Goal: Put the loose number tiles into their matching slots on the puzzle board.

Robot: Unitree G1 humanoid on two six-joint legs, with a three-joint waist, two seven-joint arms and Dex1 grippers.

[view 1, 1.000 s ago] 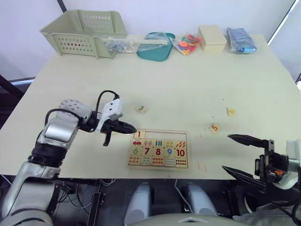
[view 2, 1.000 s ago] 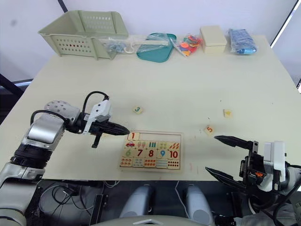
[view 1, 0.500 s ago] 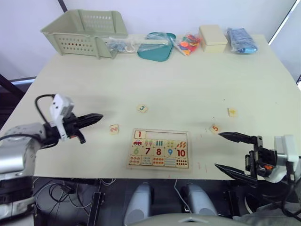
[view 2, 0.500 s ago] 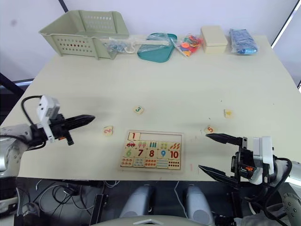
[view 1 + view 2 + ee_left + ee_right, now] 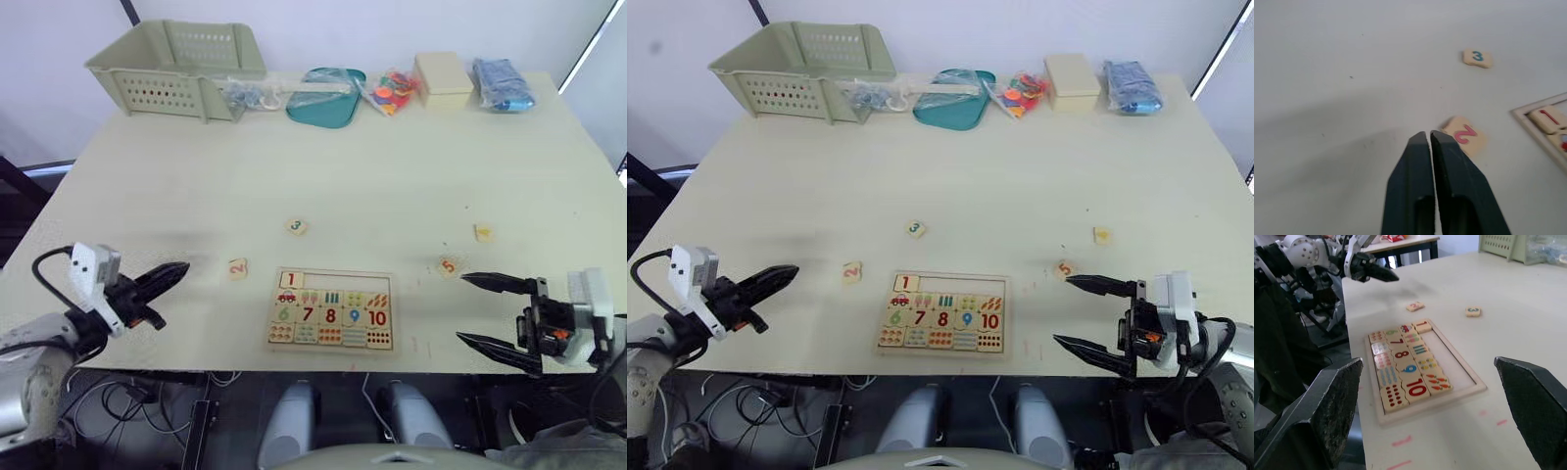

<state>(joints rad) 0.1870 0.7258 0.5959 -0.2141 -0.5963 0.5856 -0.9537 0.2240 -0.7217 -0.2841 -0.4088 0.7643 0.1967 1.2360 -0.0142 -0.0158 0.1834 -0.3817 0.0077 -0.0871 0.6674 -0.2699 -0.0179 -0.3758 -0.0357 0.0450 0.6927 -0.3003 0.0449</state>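
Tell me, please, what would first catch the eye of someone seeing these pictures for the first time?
Probably the puzzle board near the table's front edge, its top row bare except for tile 1 at its left end. Next, the loose tiles scattered around it: the 2 just left of the board, the 3 beyond it, the 5 to its right. The shut left gripper and open right gripper flank the board.

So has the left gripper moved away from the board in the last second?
Yes. The left gripper, shut, has pulled back to the robot's left, from the puzzle board past the 2 tile.
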